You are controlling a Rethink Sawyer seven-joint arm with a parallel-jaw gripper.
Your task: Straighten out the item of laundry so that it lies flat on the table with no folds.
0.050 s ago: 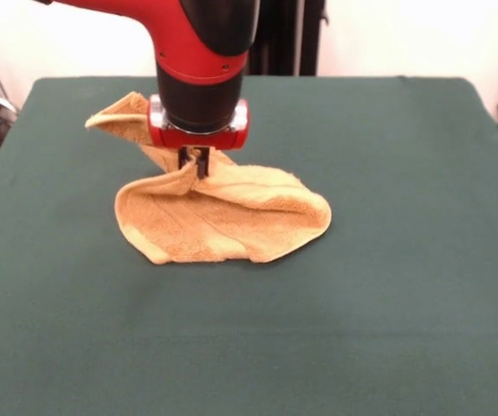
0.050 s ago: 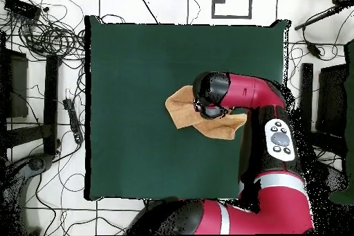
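The golden-orange towel (image 1: 231, 221) lies rumpled and folded over on the dark green table (image 1: 404, 286), left of centre in the front view. One part of it is pulled up off the cloth to the gripper (image 1: 197, 165), which is shut on a pinched fold. Another corner of the towel sticks out behind the arm's wrist at the far left. From overhead, the towel (image 2: 181, 112) shows partly under the arm's head, which hides the gripper itself.
Wide green table (image 2: 138, 74) surface surrounds the towel on all sides. The red arm (image 2: 276, 136) reaches in over the table's edge. Cables (image 2: 48, 32) and stands lie on the floor beyond the table edges.
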